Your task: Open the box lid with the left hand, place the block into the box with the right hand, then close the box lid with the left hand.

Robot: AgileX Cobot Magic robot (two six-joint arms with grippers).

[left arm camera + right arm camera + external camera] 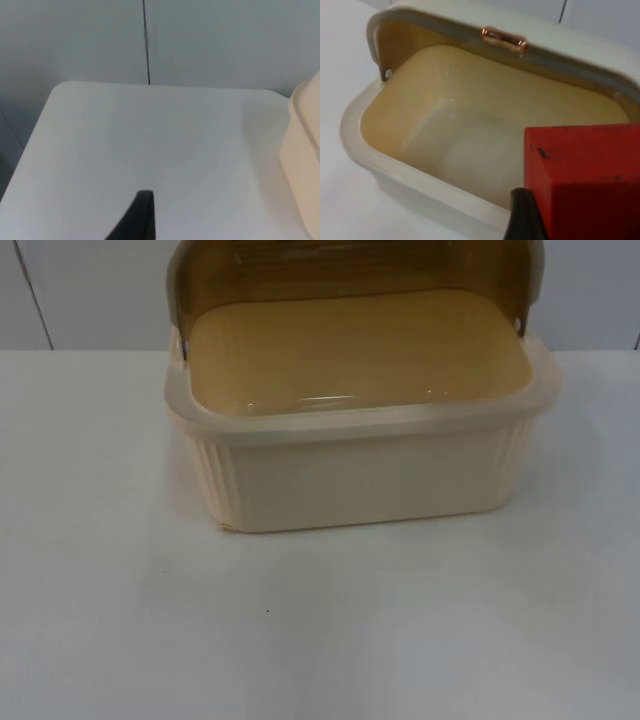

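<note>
A cream plastic box sits on the white tabletop, close to the grey wall. Its cream lid is flipped up and back, so the box is open. Inside, the box looks bare. The right gripper hangs near the open box, and its fingers squeeze a red block. The block is up in the air, not yet above the box's inside. The left gripper waits off to the side of the box, above bare tabletop; I cannot tell if its fingers are apart or together.
</note>
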